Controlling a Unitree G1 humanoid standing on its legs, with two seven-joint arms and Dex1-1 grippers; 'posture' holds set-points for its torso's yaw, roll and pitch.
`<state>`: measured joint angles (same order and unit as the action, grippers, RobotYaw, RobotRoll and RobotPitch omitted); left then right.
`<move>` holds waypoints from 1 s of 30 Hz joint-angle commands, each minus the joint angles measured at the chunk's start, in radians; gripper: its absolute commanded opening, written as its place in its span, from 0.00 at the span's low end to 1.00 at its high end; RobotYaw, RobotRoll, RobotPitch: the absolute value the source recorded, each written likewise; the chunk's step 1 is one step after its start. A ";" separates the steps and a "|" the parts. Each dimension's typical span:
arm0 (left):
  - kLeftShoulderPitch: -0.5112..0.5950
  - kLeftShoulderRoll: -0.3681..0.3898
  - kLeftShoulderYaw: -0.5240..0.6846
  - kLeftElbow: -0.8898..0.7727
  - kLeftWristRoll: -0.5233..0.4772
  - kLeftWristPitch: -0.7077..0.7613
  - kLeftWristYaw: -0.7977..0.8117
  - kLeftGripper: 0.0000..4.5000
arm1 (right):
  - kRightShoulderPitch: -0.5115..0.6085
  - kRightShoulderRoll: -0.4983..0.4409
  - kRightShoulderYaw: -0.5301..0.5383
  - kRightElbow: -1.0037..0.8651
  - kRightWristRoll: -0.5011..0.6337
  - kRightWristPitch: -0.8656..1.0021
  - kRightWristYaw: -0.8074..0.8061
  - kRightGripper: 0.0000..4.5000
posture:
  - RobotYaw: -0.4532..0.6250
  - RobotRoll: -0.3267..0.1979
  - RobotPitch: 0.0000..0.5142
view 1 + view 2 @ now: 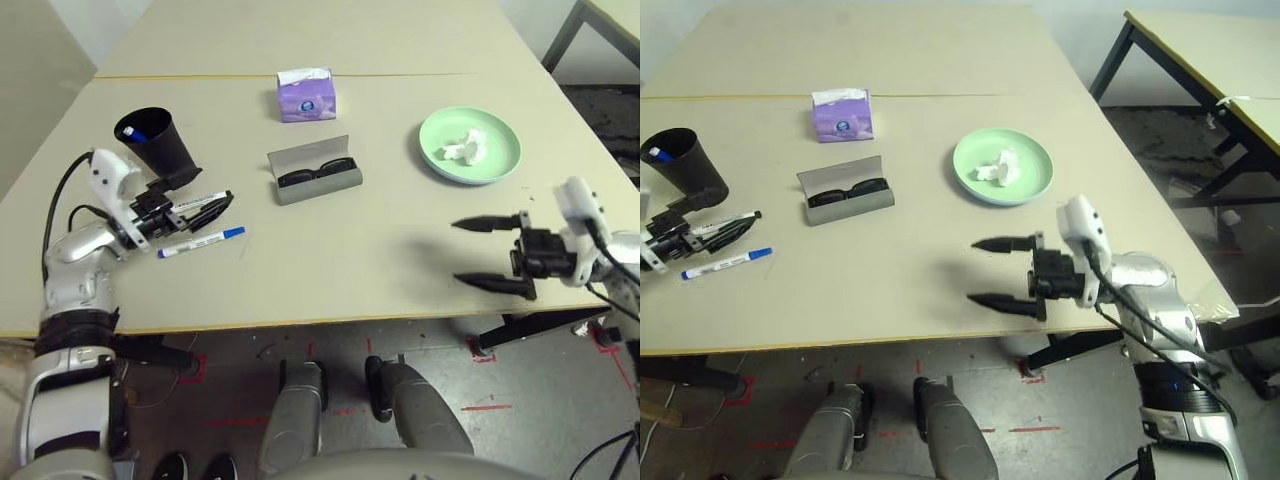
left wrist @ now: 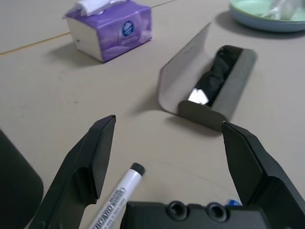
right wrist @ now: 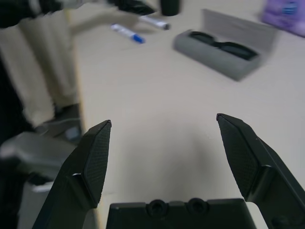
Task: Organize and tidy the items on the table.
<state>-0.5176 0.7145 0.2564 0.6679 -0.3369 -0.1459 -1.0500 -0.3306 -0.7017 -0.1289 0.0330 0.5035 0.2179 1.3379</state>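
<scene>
left claw (image 1: pixel 212 207) apart over black-capped marker (image 2: pixel 116 197) | right claw (image 1: pixel 492 254) apart above bare desk (image 1: pixel 340 250) | sunglasses (image 1: pixel 316 172) in open grey case (image 1: pixel 316 182)

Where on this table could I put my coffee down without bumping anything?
Bare room lies between the glasses case and the right gripper, and beyond the tissue box. It is crowded by the black cup, the markers and the left gripper.

Purple tissue box (image 1: pixel 305 94), light-green plate (image 1: pixel 470 146), grey glasses case (image 1: pixel 314 172), black cup (image 1: pixel 156 143), beige table (image 1: pixel 330 250).
</scene>
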 commanded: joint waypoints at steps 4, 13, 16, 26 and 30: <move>-0.071 -0.025 -0.021 0.116 0.054 -0.042 0.047 0.72 | 0.038 0.024 -0.019 -0.022 0.006 0.020 -0.107 1.00 | 0.32 0.62 0.43; -0.158 -0.079 -0.031 0.211 0.075 -0.065 0.088 0.01 | 0.086 0.033 -0.018 -0.062 0.008 0.012 -0.175 1.00 | 0.30 0.62 0.42; -0.183 -0.102 -0.043 0.241 0.092 -0.081 0.097 0.00 | 0.092 0.034 -0.022 -0.068 0.011 0.012 -0.190 1.00 | 0.30 0.62 0.42; -0.303 -0.154 -0.066 0.394 0.146 -0.157 0.151 0.00 | 0.101 0.026 -0.045 -0.109 0.029 0.032 -0.246 1.00 | 0.27 0.62 0.39; -0.347 -0.159 -0.065 0.445 0.161 -0.173 0.178 0.00 | 0.121 0.019 -0.057 -0.130 0.035 0.041 -0.257 1.00 | 0.26 0.62 0.39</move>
<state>-0.8548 0.5591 0.1983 1.0852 -0.1931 -0.3074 -0.8808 -0.2255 -0.6741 -0.1729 -0.0759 0.5293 0.2472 1.0872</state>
